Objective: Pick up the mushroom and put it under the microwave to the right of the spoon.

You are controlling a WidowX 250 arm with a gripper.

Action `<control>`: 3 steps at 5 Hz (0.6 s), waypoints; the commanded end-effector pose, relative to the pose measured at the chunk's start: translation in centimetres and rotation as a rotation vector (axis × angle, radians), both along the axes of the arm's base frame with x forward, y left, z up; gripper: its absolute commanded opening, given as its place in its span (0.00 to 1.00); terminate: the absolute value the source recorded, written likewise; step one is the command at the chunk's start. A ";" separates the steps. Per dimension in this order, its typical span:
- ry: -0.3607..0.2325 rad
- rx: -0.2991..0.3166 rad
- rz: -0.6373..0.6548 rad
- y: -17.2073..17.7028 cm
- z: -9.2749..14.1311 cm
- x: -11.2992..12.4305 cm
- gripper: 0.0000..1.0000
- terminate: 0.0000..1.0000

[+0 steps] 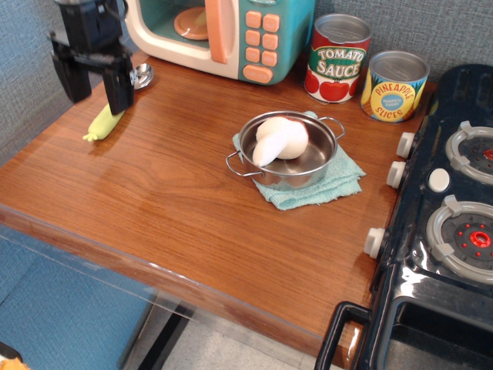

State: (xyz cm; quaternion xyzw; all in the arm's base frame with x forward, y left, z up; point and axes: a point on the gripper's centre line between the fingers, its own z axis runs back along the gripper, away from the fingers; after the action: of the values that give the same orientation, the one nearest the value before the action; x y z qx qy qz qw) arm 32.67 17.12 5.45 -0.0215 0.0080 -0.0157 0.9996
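The white mushroom (279, 139) lies on its side in a small metal pot (313, 160) on a teal cloth (339, 182) mid-table. The cream and teal microwave (231, 35) stands at the back. The spoon (115, 104) lies at the back left, its metal bowl by the microwave's corner and its yellow-green handle pointing toward me. My black gripper (94, 83) hangs above the spoon at the far left, its two fingers apart and empty, well away from the mushroom.
A tomato sauce can (337, 58) and a pineapple slices can (394, 86) stand right of the microwave. A black toy stove (447, 223) fills the right side. The table's front edge (154, 266) runs diagonally along the lower left.
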 end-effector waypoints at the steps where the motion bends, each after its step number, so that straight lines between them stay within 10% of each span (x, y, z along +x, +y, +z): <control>1: -0.124 -0.050 -0.360 -7.5 3.4 2.7 1.00 0.00; 3: -0.150 0.070 -0.498 -16.4 4.9 4.7 1.00 0.00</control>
State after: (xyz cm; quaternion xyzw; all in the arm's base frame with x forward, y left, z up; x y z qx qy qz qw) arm 37.28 0.41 7.18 0.0027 -0.0144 -0.2631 0.9646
